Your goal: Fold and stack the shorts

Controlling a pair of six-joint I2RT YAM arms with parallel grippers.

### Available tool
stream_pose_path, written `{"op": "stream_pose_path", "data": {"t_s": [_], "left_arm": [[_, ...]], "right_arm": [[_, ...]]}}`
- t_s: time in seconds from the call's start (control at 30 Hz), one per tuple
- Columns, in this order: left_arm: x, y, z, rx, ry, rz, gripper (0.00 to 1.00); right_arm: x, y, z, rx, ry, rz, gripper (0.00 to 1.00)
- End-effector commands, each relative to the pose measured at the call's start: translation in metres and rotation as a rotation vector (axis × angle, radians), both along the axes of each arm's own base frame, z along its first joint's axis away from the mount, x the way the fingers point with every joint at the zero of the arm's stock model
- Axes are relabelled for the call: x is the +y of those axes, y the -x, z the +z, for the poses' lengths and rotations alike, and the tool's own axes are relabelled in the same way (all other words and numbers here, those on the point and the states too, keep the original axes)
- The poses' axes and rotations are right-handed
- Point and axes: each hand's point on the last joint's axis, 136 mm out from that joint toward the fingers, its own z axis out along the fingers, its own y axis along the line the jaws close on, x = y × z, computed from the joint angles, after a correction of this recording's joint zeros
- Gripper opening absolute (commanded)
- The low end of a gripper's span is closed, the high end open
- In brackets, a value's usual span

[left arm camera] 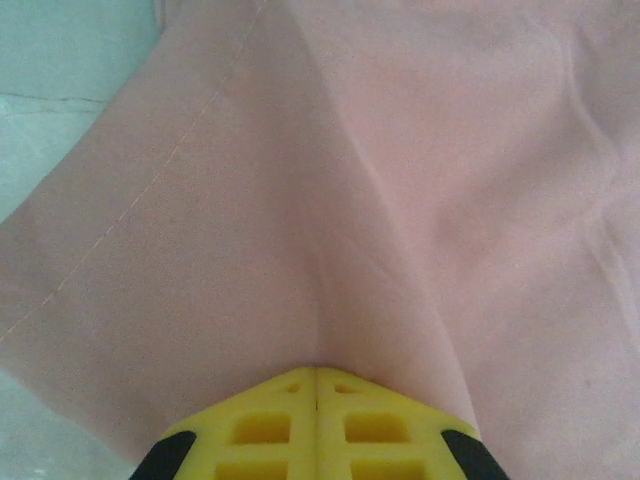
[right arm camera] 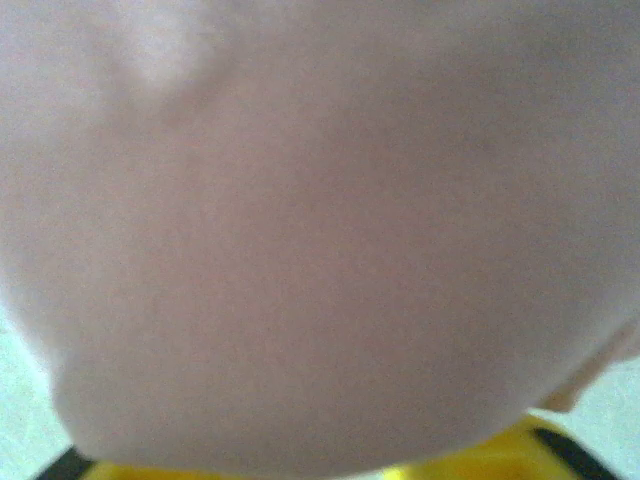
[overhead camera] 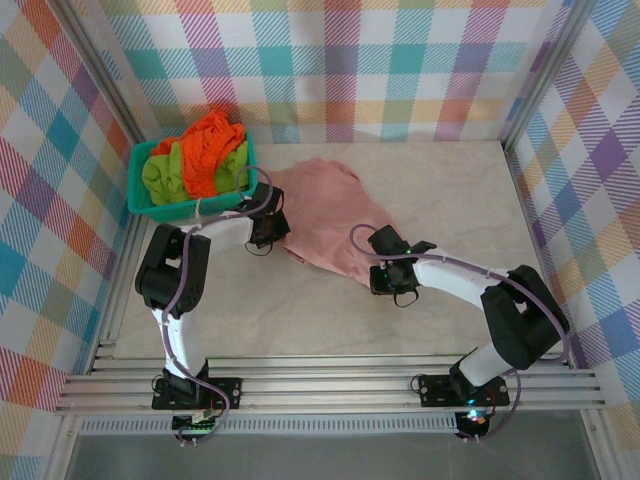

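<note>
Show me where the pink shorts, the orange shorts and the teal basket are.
pink shorts [overhead camera: 330, 215]: top external view, middle of the cloth lying on the table.
orange shorts [overhead camera: 208, 150]: top external view, top of the heap.
teal basket [overhead camera: 168, 212]: top external view, near wall.

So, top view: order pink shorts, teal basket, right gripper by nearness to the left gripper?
1. pink shorts, touching the left gripper.
2. teal basket, just behind it, left side.
3. right gripper, far across on the right.

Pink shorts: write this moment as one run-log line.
pink shorts: on table | left pincer: shut on them | right pincer: at their edge, grip hidden | orange shorts, green shorts: in basket
</note>
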Motion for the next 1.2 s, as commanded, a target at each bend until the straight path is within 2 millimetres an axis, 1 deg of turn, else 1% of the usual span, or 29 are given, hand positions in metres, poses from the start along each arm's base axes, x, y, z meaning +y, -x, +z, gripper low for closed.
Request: {"op": "stream_pose_path", "data": {"t_s": [0.0, 0.07, 0.13, 0.17, 0.27, 0.3, 0.33, 0.37, 0.4, 0.43, 0.47, 0.57, 0.7, 0.73, 0.8, 1.0, 1.17], "left_arm": [[0.006, -0.006, 0.059, -0.131, 0.01, 0.005, 0.0], [0.01, -0.005, 0.087, -0.183, 0.005, 0.008, 0.0], [0.014, -0.003, 0.114, -0.243, 0.001, 0.01, 0.0], [0.019, 0.003, 0.124, -0.246, -0.014, 0.013, 0.0], [0.026, 0.01, 0.155, -0.304, -0.026, 0.01, 0.0], [0.027, 0.013, 0.16, -0.308, -0.032, 0.004, 0.04], [0.03, 0.017, 0.159, -0.295, -0.043, 0.006, 0.15], [0.033, 0.022, 0.158, -0.284, -0.05, 0.008, 0.25], [0.035, 0.027, 0.153, -0.267, -0.056, 0.012, 0.33], [0.037, 0.032, 0.147, -0.256, -0.056, 0.02, 0.43], [0.039, 0.037, 0.139, -0.245, -0.052, 0.026, 0.51], [0.044, 0.051, 0.111, -0.204, -0.044, 0.048, 0.61], [0.045, 0.06, 0.075, -0.143, -0.026, 0.059, 0.62], [0.043, 0.056, 0.071, -0.153, -0.014, 0.063, 0.62], [0.041, 0.052, 0.057, -0.132, -0.008, 0.063, 0.61], [0.041, 0.036, 0.028, -0.098, 0.017, 0.096, 0.57], [0.038, 0.027, 0.008, -0.062, 0.024, 0.105, 0.53]], "right_arm": [[-0.004, -0.01, 0.022, -0.053, 0.001, -0.022, 0.2], [-0.006, -0.015, 0.042, -0.11, -0.001, -0.016, 0.13], [-0.011, -0.019, 0.063, -0.168, 0.002, -0.013, 0.09], [-0.013, -0.021, 0.075, -0.204, 0.001, -0.01, 0.08], [-0.019, -0.024, 0.106, -0.287, -0.007, 0.006, 0.05], [-0.022, -0.024, 0.114, -0.304, -0.004, 0.008, 0.04], [-0.025, -0.024, 0.119, -0.314, 0.003, 0.007, 0.03], [-0.028, -0.024, 0.122, -0.319, 0.013, 0.01, 0.03], [-0.031, -0.023, 0.124, -0.32, 0.022, 0.012, 0.03], [-0.033, -0.022, 0.124, -0.317, 0.03, 0.013, 0.03], [-0.035, -0.021, 0.123, -0.315, 0.037, 0.016, 0.02], [-0.038, -0.02, 0.115, -0.295, 0.052, 0.019, 0.0], [-0.048, -0.022, 0.112, -0.288, 0.075, 0.005, 0.0], [-0.049, -0.023, 0.113, -0.289, 0.069, 0.003, 0.0], [-0.049, -0.025, 0.115, -0.29, 0.059, 0.002, 0.0], [-0.045, -0.024, 0.111, -0.274, 0.032, 0.003, 0.0], [-0.043, -0.023, 0.11, -0.268, 0.024, 0.005, 0.0]]}}
